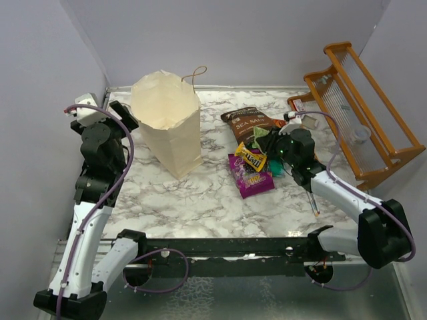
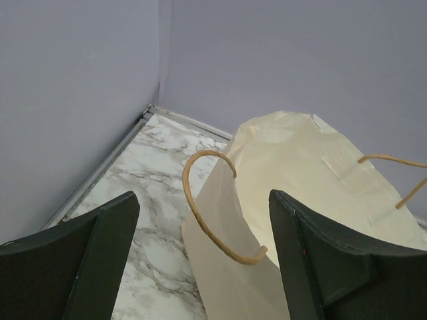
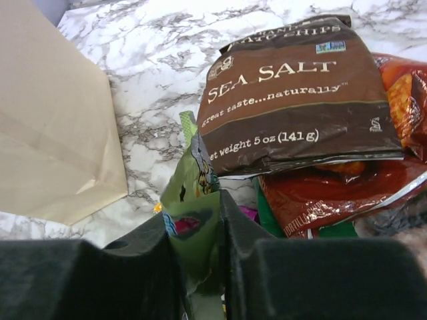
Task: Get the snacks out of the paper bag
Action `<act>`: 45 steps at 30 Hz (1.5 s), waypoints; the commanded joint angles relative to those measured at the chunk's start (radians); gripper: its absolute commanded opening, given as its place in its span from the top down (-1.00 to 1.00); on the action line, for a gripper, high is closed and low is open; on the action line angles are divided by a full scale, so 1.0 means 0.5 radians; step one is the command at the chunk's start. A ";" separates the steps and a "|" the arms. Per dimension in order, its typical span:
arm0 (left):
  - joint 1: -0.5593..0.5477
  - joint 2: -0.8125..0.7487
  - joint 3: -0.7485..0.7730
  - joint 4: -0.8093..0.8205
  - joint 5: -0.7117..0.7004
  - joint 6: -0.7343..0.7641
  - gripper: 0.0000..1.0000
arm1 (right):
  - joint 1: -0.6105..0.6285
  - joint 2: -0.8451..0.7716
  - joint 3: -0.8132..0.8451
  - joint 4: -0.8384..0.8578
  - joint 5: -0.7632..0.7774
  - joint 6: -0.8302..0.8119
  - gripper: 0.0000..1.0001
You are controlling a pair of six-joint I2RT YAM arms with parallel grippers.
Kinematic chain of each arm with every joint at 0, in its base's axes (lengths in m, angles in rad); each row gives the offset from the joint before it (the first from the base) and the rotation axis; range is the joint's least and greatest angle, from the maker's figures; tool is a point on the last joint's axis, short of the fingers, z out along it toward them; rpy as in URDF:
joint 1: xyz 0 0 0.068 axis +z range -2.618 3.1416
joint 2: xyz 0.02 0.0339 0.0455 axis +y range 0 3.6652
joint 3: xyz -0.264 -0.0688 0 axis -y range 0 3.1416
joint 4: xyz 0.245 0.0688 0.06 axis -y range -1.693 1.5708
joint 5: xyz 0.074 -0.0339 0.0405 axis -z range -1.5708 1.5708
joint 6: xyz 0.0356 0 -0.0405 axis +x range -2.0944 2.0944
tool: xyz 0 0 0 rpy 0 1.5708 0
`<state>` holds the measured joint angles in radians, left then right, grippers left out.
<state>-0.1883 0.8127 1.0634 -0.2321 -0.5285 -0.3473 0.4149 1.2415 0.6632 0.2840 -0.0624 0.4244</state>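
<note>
The paper bag (image 1: 167, 123) stands upright and open-mouthed at the back left of the marble table. My left gripper (image 1: 123, 115) is open just beside its near rim; in the left wrist view the gripper (image 2: 203, 197) straddles one cord handle (image 2: 207, 220) without touching the paper bag (image 2: 313, 167). The snacks lie in a heap right of centre: a brown Sea Salt bag (image 1: 250, 120) (image 3: 293, 107), an orange-red chip bag (image 3: 333, 193), a purple packet (image 1: 252, 177) and a yellow-brown candy wrapper (image 1: 250, 159). My right gripper (image 1: 270, 148) (image 3: 193, 213) pinches a green bag (image 3: 193, 173) over the heap.
A wooden rack (image 1: 360, 113) fills the right back corner. A thin marker pen (image 1: 313, 202) lies near my right forearm. Grey walls close the table at the left and back. The side of the paper bag (image 3: 47, 133) stands left of the right gripper.
</note>
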 commanded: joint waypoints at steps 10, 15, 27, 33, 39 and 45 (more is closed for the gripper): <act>-0.136 -0.227 0.021 0.160 0.112 0.566 -0.66 | -0.112 -0.107 0.076 -0.364 0.174 -0.126 -0.20; -0.180 -0.304 -0.027 0.251 0.274 0.688 -0.67 | -0.112 -0.249 0.209 -0.472 0.240 -0.094 -0.91; -0.220 -0.380 -0.040 0.502 0.586 0.741 -0.99 | -0.112 -0.741 0.861 -0.947 0.011 -0.305 -0.99; -0.265 -0.418 -0.026 0.538 0.610 0.776 -0.99 | -0.112 -1.056 1.045 -0.886 0.121 -0.529 -0.99; -0.306 -0.474 -0.049 0.563 0.565 0.838 -0.99 | -0.112 -1.087 1.249 -0.939 0.314 -0.635 -0.99; -0.312 -0.488 -0.059 0.568 0.533 0.857 -0.99 | -0.112 -1.113 1.277 -0.922 0.451 -0.655 -0.99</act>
<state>-0.3382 0.5793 1.0443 0.0200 -0.2546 0.0608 0.3645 0.6811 1.2892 -0.1398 0.0841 0.1257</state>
